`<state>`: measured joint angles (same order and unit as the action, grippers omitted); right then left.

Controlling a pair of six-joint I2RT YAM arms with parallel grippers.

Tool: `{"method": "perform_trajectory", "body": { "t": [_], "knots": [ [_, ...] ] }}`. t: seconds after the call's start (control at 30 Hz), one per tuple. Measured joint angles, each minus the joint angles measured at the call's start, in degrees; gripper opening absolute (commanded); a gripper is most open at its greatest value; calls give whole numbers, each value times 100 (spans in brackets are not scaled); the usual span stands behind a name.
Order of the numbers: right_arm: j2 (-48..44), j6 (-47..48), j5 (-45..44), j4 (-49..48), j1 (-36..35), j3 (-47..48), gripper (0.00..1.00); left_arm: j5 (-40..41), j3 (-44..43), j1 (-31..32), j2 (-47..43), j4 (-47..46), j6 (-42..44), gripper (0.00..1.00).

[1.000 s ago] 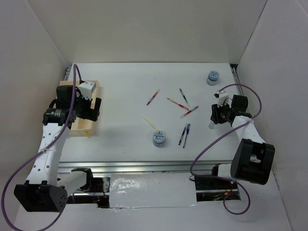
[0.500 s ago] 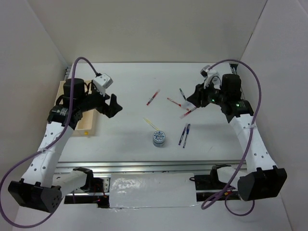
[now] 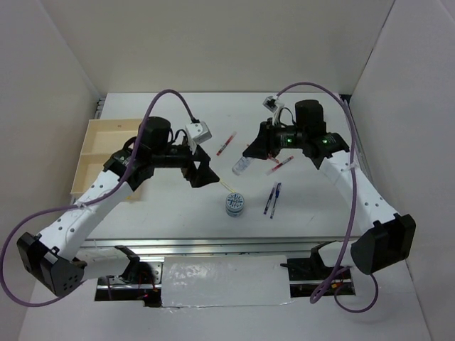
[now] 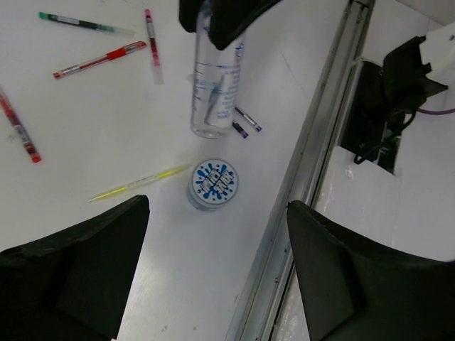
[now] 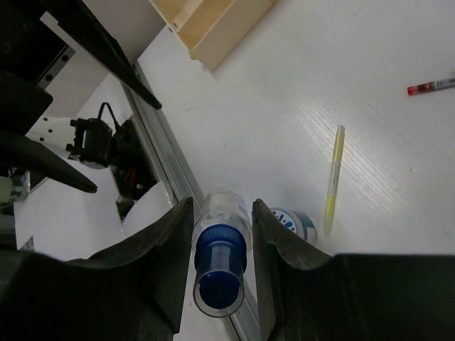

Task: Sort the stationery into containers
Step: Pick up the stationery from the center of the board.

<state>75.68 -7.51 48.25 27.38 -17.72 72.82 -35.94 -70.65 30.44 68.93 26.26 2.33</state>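
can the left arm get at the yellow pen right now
Probably yes. The left gripper hangs open close to the yellow pen, with bare table around most of it. The patterned roll sits by one end, and the right gripper holds the bottle nearby, which may crowd it.

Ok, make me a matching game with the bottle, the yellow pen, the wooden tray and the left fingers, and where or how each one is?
Things:
1. bottle
2. yellow pen
3. wooden tray
4. left fingers

Place or state:
a. open, holding nothing
b. at the left edge of the table
c. gripped by the right fingers
d. lying flat beside the patterned roll

Pairs: 1-c, 2-d, 3-b, 4-a
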Motion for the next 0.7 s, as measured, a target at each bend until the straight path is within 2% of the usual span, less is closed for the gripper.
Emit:
{"method": "perform_trajectory", "body": {
  "t": [0.07, 0.17, 0.27, 0.4, 0.5, 0.6, 0.7],
  "knots": [
    [-11, 11, -109, 31, -70, 55, 0, 212, -118, -4, 44, 70, -214, 91],
    [-26, 140, -503, 57, -61, 289, 0, 212, -234, -295, 72, -85, -1071, 93],
    [-142, 317, -925, -7, -9, 516, 0, -68, -201, -713, 81, -481, -2398, 96],
    [-776, 603, -1696, -568, -81, 476, 0, -501, 74, -1093, 105, -1300, -4116, 99],
    [-1526, 1034, -2317, -1357, -549, 7, 0, -715, 227, -1207, 201, -1773, -5112, 99],
    [-2162, 1766, -2830, -2076, -1349, -485, 0, -809, 254, -1257, 330, -1985, -5880, 99],
    [-2415, 2509, -3279, -2734, -2055, -837, 0, -872, 260, -1274, 455, -2221, -6850, 99]
  ]
}}
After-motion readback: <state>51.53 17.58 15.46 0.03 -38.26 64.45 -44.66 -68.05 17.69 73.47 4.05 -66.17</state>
